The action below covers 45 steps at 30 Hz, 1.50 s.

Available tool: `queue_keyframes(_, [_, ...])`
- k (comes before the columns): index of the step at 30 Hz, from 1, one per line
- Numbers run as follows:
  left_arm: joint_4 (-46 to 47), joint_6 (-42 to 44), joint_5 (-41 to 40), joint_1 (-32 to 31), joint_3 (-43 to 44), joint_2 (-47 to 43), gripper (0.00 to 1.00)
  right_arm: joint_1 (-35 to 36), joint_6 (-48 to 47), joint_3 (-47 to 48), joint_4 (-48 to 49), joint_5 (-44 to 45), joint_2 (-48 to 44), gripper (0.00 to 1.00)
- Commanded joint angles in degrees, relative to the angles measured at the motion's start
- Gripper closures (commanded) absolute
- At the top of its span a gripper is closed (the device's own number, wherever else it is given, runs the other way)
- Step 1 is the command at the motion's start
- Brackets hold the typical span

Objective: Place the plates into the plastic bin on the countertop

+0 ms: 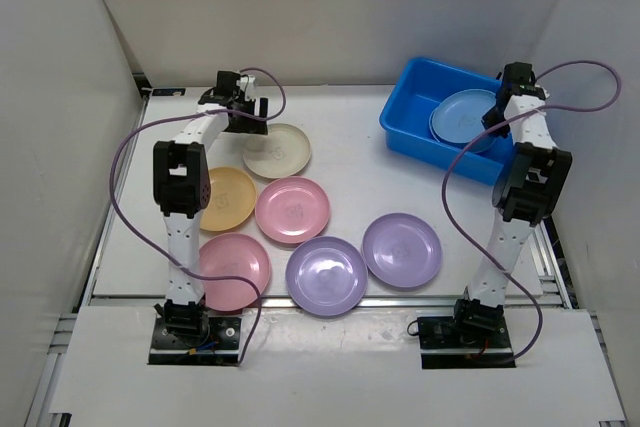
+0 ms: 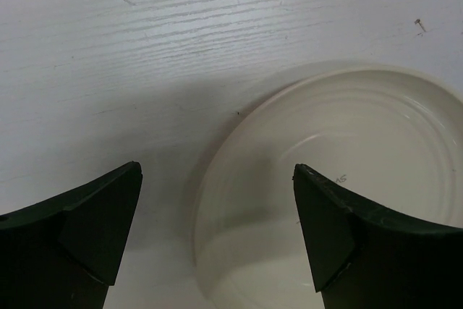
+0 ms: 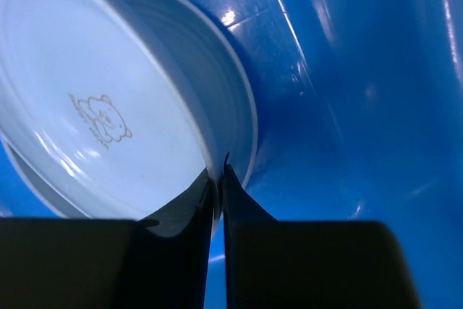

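Bin, top view: the blue bin (image 1: 405, 112) sits at the far right of the countertop (image 1: 345, 162), and I see blue plates (image 1: 462, 119) lying inside it.
Loose plates, top view: six lie on the countertop. A cream plate (image 1: 277, 150) is farthest back. A yellow plate (image 1: 228, 197), pink plates (image 1: 292, 209) and purple plates (image 1: 326, 275) lie nearer the arm bases.
Arms, top view: the right gripper (image 1: 495, 115) reaches down into the bin over the blue plates. The left gripper (image 1: 250, 119) hangs at the cream plate's far left edge.
Left pincer, left wrist view: the left gripper (image 2: 217, 236) has its jaws wide apart and holds nothing. One finger is over bare countertop (image 2: 145, 48) and the other over the cream plate (image 2: 376, 150), so the rim runs between them.
Right pincer, right wrist view: the right gripper (image 3: 219, 175) has its jaws almost together, with only a thin slit between. The tips sit at the rim of the top blue plate (image 3: 108, 92), which rests on another inside the bin (image 3: 347, 70). I cannot tell whether they pinch the rim or have let go.
Step in hand: by my judgement, I am setting a blue plate down on the right and lining up a pick of the cream plate on the left.
Next move: the right jaws need to part fully and lift straight out. The left needs to drop until the rim is between its fingers, then close.
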Motion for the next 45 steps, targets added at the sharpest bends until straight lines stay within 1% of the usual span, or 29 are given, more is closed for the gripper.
queue_keyframes(1, [-0.1, 1.0, 0.3, 0.3, 3.5, -0.1, 0.06, -0.8, 5.2, 3.4, -0.8, 2.0, 1.5, 0.88])
queue_keyframes(2, [-0.3, 1.0, 0.3, 0.3, 3.9, 0.5, 0.11, -0.8, 5.2, 3.7, -1.0, 1.7, 1.9, 0.86])
queue_keyframes(3, [-0.4, 1.0, 0.3, 0.3, 4.1, 0.6, 0.12, -0.8, 5.5, 4.1, -1.4, 1.3, 1.9, 0.82])
queue_keyframes(4, [-0.8, 1.0, 0.3, 0.3, 4.1, 0.8, 0.13, -0.8, 5.3, 3.7, -0.8, 1.0, 1.5, 0.75])
queue_keyframes(5, [-0.8, 0.8, 0.6, 0.3, 4.0, 1.1, 0.17, -0.8, 4.6, 3.5, -0.7, 0.3, 0.8, 0.59])
queue_keyframes(6, [-0.8, 0.8, 1.0, 0.3, 4.0, 1.5, 0.2, -0.8, 3.9, 3.0, 0.2, -1.5, 0.0, 0.49])
queue_keyframes(7, [-0.8, 0.6, 1.0, 0.3, 3.9, 1.5, 0.22, -0.8, 2.9, 1.5, 1.3, -2.4, -0.8, 0.42])
queue_keyframes(8, [-0.8, 0.6, 1.7, 0.2, 4.0, 1.8, 0.29, -0.5, 1.7, 0.7, 2.1, -2.9, -2.9, 0.32])
queue_keyframes(10, [-0.8, 0.3, 2.5, 0.3, 4.0, 2.3, 0.35, 0.2, -0.3, -0.7, 3.9, -3.9, -5.0, 0.26])
queue_keyframes(11, [-0.8, 0.1, 3.1, 0.1, 4.0, 2.5, 0.41, 0.6, -1.7, -1.0, 4.1, -3.9, -6.9, 0.21])
queue_keyframes(12, [-0.8, 0.1, 3.0, 0.3, 4.2, 2.7, 0.43, 1.1, -3.1, -1.2, 4.6, -4.3, -8.0, 0.18])
queue_keyframes(13, [-0.8, -0.1, 3.2, 0.2, 4.2, 2.7, 0.53, 2.4, -4.1, -1.7, 5.5, -4.4, -8.8, 0.16])
queue_keyframes(14, [-0.8, 0.1, 3.4, 0.2, 4.0, 3.0, 0.58, 3.0, -6.8, -2.2, 5.9, -5.0, -10.9, 0.11])
queue_keyframes(15, [-0.8, -1.6, 3.4, 0.2, 4.0, 3.2, 0.64, 3.9, -8.7, -2.7, 6.9, -5.7, -11.8, 0.09])
queue_keyframes(16, [-0.8, -1.9, 3.4, 0.2, 4.0, 3.2, 0.83, 5.5, -9.8, -2.9, 7.6, -6.4, -12.9, 0.08])
queue_keyframes(17, [-0.8, -2.1, 3.4, 0.2, 4.0, 3.2, 0.9, 6.4, -11.0, -3.6, 7.8, -7.2, -14.6, 0.08])
queue_keyframes(21, [-0.1, -2.3, 4.5, 0.1, 3.7, 0.1, 0.9, 10.9, -18.2, -6.1, 9.7, -9.6, -18.9, 0.07])
queue_keyframes(22, [0.2, -2.6, 4.1, -0.1, 3.5, -0.7, 0.89, 11.8, -18.7, -6.6, 9.7, -9.2, -19.6, 0.07])
queue_keyframes(23, [0.4, -2.8, 4.3, 0.0, 3.5, -1.7, 0.9, 14.2, -19.6, -7.9, 10.1, -10.6, -20.5, 0.06])
queue_keyframes(25, [0.9, -3.3, 6.4, 0.0, 3.0, -5.2, 0.9, 16.0, -22.1, -9.4, 10.4, -12.7, -22.0, 0.04])
queue_keyframes(26, [2.7, -3.4, 7.6, 0.0, 1.5, -6.4, 0.9, 17.8, -23.8, -10.3, 10.8, -18.3, -22.6, 0.04])
queue_keyframes(27, [3.3, -3.7, 8.7, -0.1, 0.5, -9.9, 0.9, 18.8, -25.4, -11.9, 11.1, -19.8, -23.1, 0.01])
queue_keyframes(28, [4.4, -3.9, 11.6, -0.4, -0.5, -11.5, 0.9, 19.9, -26.3, -12.9, 11.6, -21.4, -23.1, 0.01])
queue_keyframes(29, [6.2, -3.8, 12.9, -0.5, -2.8, -13.3, 0.9, 22.0, -27.3, -13.5, 11.8, -24.8, -23.1, 0.01])
queue_keyframes(31, [7.2, -3.6, 15.0, -1.8, -4.7, -17.7, 0.9, 23.8, -27.9, -14.5, 12.5, -26.1, -22.2, 0.01])
queue_keyframes(35, [8.6, -2.2, 17.4, -4.6, -9.1, -23.3, 0.9, 27.6, -28.8, -13.9, 12.2, -28.9, -20.1, 0.01])
queue_keyframes(39, [8.2, -2.4, 15.9, -7.0, -12.3, -26.3, 0.9, 30.4, -29.1, -14.2, 14.3, -32.2, -20.1, 0.01])
queue_keyframes(42, [8.6, -2.2, 13.4, -9.7, -14.2, -28.1, 0.9, 30.8, -28.4, -14.6, 14.6, -36.3, -20.6, 0.01])
queue_keyframes(45, [8.5, -2.4, 11.9, -11.0, -15.0, -28.8, 0.9, 30.8, -27.4, -17.2, 16.9, -39.8, -22.0, 0.01])
